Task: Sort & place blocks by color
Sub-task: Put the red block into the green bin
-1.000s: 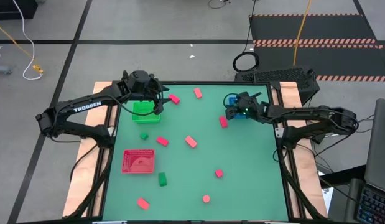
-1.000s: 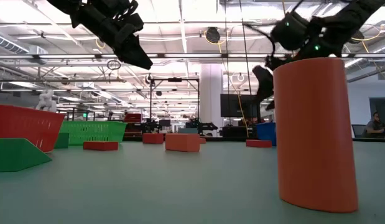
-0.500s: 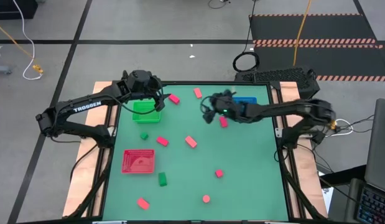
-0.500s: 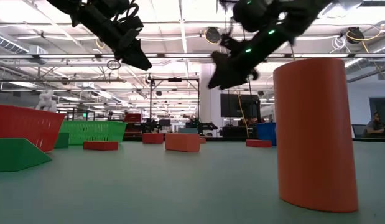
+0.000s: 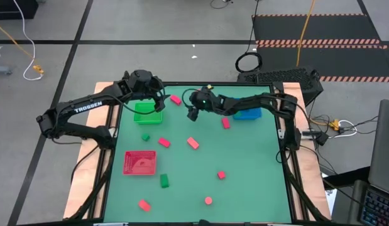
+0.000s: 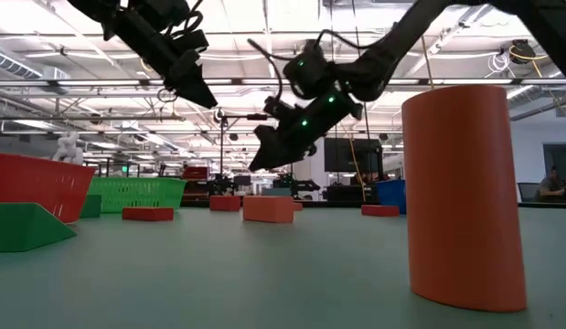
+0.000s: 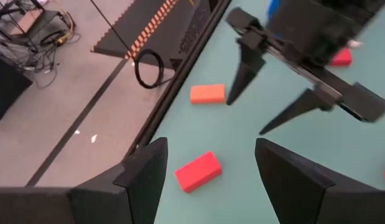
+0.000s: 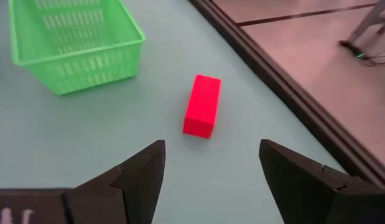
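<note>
A red bar block [image 5: 176, 99] lies flat on the green mat near the far edge, just right of the green tray [image 5: 147, 113]. It also shows in the right wrist view [image 8: 202, 106] and the left wrist view [image 7: 198, 171]. My left gripper [image 5: 161, 103] hangs open and empty above the green tray's far right corner, its fingers [image 7: 148, 168] apart over the block. My right gripper [image 5: 193, 113] is open and empty in the air a little right of that block. It shows in the left wrist view [image 7: 285, 93] with its fingers spread. An orange-red block [image 5: 200, 93] lies farther right.
A blue tray [image 5: 247, 113] stands at the far right and a red tray [image 5: 139, 162] at the near left. Several red blocks [image 5: 193, 142] and two green blocks [image 5: 164, 181] lie scattered on the mat. A tall orange piece [image 6: 465, 196] stands close to the low camera.
My right gripper has swung from above the blue tray toward the table's left edge, across the far part of the mat, and now hangs near the red bar block by the green tray. The blocks lie as before.
</note>
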Robot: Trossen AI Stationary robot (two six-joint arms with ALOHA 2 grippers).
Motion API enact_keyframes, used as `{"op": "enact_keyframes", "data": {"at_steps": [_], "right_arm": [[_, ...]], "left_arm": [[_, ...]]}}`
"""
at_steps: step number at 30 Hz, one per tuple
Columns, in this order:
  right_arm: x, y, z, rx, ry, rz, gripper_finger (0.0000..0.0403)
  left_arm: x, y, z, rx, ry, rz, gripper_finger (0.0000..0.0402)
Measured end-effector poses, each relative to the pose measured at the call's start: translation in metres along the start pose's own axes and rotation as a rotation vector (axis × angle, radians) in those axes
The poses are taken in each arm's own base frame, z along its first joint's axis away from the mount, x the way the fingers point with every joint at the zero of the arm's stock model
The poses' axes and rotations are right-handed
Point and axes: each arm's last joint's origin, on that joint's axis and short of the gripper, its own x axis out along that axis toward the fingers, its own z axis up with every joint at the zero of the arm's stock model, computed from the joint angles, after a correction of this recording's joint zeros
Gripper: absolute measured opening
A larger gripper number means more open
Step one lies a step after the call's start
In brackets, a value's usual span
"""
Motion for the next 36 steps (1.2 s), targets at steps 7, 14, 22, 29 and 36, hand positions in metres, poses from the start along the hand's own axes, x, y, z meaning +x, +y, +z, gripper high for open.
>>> {"op": "enact_keyframes", "data": {"at_steps": [7, 14, 22, 29, 36], "right_arm": [[0.014, -0.006, 0.013, 0.021, -0.035, 0.029, 0.0253], [0.009, -0.007, 0.019, 0.006, -0.015, 0.032, 0.0253], [-0.057, -0.005, 0.049, -0.122, 0.124, 0.063, 0.0253], [-0.134, -0.006, 0.056, -0.089, 0.262, 0.088, 0.0253], [-0.186, 0.002, 0.014, -0.037, 0.237, 0.128, 0.0253]], "left_arm": [[0.0, 0.0, -0.002, 0.024, 0.022, -0.004, 0.0243], [0.0, 0.004, 0.001, 0.052, -0.002, 0.053, 0.0243], [0.022, 0.006, 0.005, 0.118, -0.042, 0.086, 0.0243], [0.072, 0.001, 0.005, 0.191, 0.106, 0.035, 0.0243], [0.107, 0.024, 0.03, 0.2, 0.422, -0.05, 0.0243]]}}
